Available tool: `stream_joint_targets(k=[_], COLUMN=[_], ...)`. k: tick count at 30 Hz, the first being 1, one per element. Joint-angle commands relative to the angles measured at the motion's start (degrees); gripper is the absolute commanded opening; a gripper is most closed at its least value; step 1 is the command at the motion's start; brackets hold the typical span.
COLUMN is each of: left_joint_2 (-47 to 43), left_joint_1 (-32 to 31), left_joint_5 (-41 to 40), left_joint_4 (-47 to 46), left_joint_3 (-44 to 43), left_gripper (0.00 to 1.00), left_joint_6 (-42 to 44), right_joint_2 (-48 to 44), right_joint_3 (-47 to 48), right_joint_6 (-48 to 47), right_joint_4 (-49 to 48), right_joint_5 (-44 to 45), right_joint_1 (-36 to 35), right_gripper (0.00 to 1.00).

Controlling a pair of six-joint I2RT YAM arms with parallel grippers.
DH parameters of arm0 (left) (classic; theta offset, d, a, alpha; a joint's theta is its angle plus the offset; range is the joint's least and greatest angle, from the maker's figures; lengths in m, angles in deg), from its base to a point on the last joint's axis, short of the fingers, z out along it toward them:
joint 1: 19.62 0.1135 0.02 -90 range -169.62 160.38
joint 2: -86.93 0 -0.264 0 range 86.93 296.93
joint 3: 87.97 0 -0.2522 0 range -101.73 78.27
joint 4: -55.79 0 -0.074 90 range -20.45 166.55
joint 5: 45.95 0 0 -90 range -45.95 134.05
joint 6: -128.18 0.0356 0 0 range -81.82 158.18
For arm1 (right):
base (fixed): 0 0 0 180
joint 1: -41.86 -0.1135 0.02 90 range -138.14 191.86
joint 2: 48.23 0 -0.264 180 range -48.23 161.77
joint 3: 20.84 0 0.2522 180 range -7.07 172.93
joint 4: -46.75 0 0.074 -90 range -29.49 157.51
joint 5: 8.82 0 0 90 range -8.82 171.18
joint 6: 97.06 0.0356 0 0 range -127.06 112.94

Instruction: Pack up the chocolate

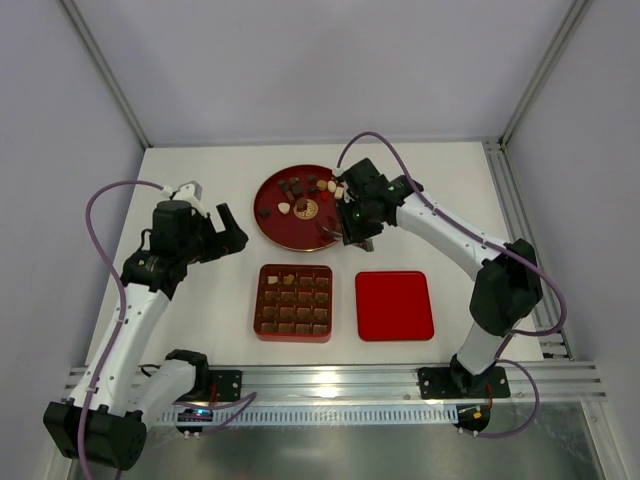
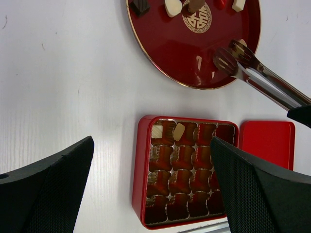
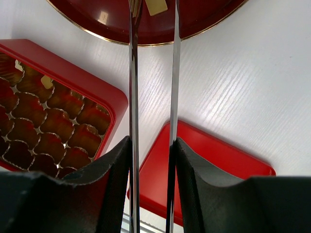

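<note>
The right gripper (image 3: 151, 170) is clamping tongs (image 2: 262, 80), aiming their parted tips at chocolate (image 2: 172, 7) on the plate (image 2: 175, 53), while the left gripper (image 1: 232, 228) is hovering wide open and empty near the box (image 2: 138, 170).

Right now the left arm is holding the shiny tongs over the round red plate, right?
No, it's the right gripper that holds the tongs over the round red plate; the right wrist view shows them clamped in it.

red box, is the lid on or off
Off. The red box shows its grid compartments uncovered from above, and the flat red lid lies to its right in the top view, apart from it.
</note>
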Motion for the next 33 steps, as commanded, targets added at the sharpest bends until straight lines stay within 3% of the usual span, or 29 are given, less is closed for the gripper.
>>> stream_joint_targets(k=[1, 14, 19, 33], left_joint_2=[0.0, -0.3, -0.3, -0.4], left_joint_1=[0.0, 0.0, -0.1, 0.0], left_joint_5=[0.6, 0.6, 0.6, 0.6], left_joint_4=[-0.5, -0.4, -0.4, -0.5], left_joint_3=[-0.1, -0.2, -0.1, -0.1], left_gripper=[1.0, 1.0, 1.0, 1.0], left_joint_6=[0.9, 1.0, 0.9, 0.9], right_joint_2=[-0.1, 0.3, 0.4, 0.7], right_joint_3=[0.0, -0.3, 0.2, 4.9], right_joint_6=[-0.8, -0.9, -0.8, -0.8], right_joint_4=[-1.8, -1.6, -1.4, 0.1], right_joint_5=[-0.2, 0.4, 0.8, 1.3], right_joint_1=[-0.1, -0.6, -0.6, -0.6], right_gripper=[0.42, 0.42, 0.34, 0.33])
